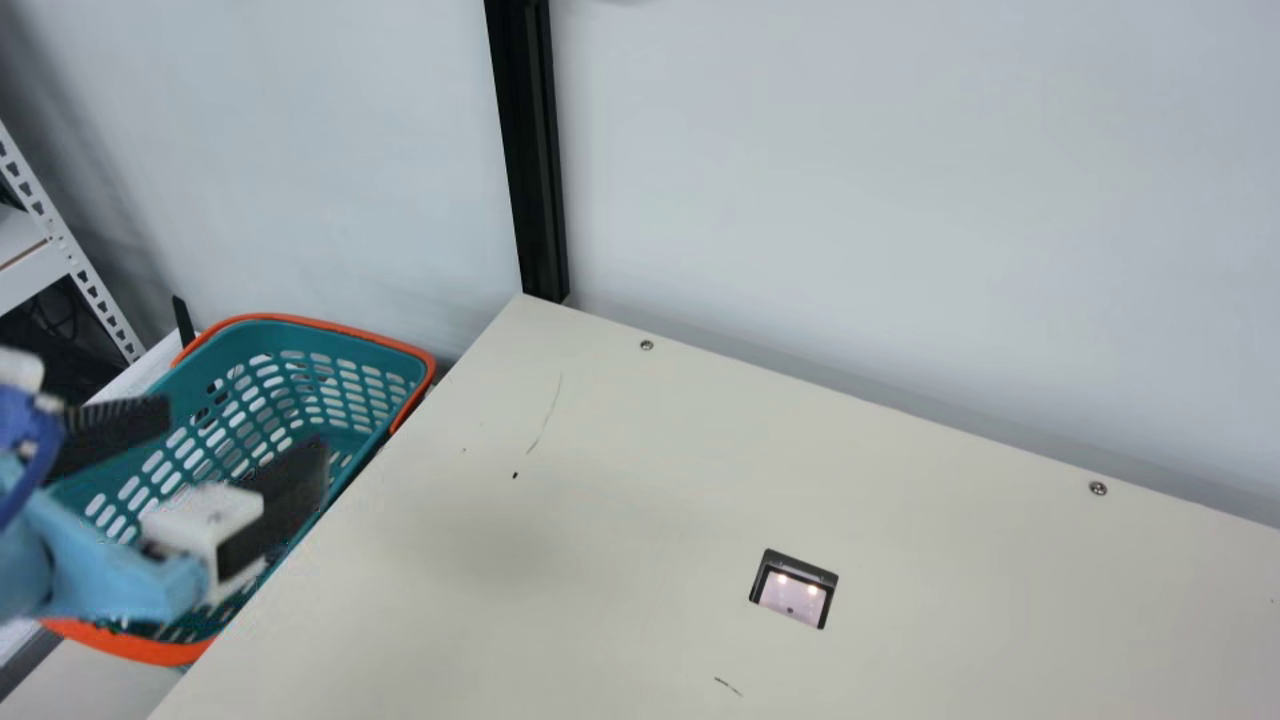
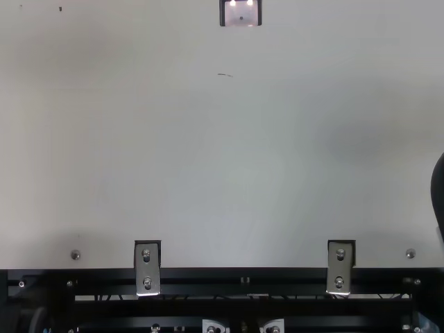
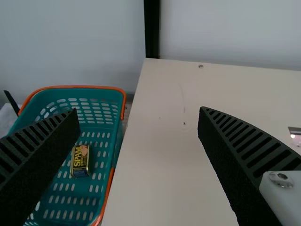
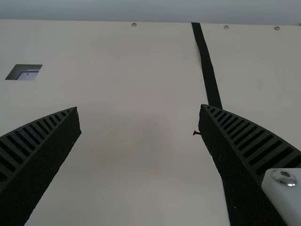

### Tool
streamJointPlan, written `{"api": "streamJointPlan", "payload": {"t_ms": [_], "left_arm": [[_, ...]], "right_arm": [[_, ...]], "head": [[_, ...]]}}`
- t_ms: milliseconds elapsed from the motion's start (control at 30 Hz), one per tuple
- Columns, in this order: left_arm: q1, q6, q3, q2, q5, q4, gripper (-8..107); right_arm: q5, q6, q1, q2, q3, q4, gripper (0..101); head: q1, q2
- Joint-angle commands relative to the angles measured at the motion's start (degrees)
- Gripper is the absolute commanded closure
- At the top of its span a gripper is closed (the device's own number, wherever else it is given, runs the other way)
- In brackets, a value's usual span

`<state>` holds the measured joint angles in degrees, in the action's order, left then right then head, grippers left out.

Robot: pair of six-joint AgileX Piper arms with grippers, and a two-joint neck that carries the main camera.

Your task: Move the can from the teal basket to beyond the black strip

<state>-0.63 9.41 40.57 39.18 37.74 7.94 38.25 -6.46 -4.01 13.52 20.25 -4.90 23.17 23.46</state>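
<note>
Left gripper [image 1: 245,434] is spread wide with nothing grasped, seen over the teal basket [image 1: 260,337] in the main view; right gripper [image 4: 139,109], also parted and unloaded, is held over the table [image 4: 131,179]. Inside the basket, the can [image 3: 81,161] is enclosed by slotted walls, edged outside by an orange rim [image 1: 150,652]. Beside it, the cream tabletop is marked by scuffs and pierced by a cutout [image 1: 793,590]; farther right, it is crossed by the black strip [image 4: 205,61]. Behind are seen a black post [image 1: 535,150], a pale wall [image 1: 900,200] and white shelving [image 1: 50,220].
</note>
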Motion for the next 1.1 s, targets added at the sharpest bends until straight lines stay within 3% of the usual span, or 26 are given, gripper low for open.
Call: {"api": "streamJointPlan", "payload": {"t_ms": [0,267,533,1067], "left_arm": [[-1.98,-1.33,5.01,6.45,0.85,-0.43,9],[-10.33,-10.63,15.32,18.48,5.28,-4.64,9],[-18.75,-19.39,21.89,30.88,8.22,-7.28,9],[-25.26,-25.81,25.98,50.06,7.64,-5.71,9]], "right_arm": [[0.0,0.0,0.0,0.0,0.0,0.0,0],[0.0,0.0,0.0,0.0,0.0,0.0,0],[0.0,0.0,0.0,0.0,0.0,0.0,0],[0.0,0.0,0.0,0.0,0.0,0.0,0]], "head": [[1.83,0.76],[1.83,0.76],[1.83,0.76],[1.83,0.76]]}}
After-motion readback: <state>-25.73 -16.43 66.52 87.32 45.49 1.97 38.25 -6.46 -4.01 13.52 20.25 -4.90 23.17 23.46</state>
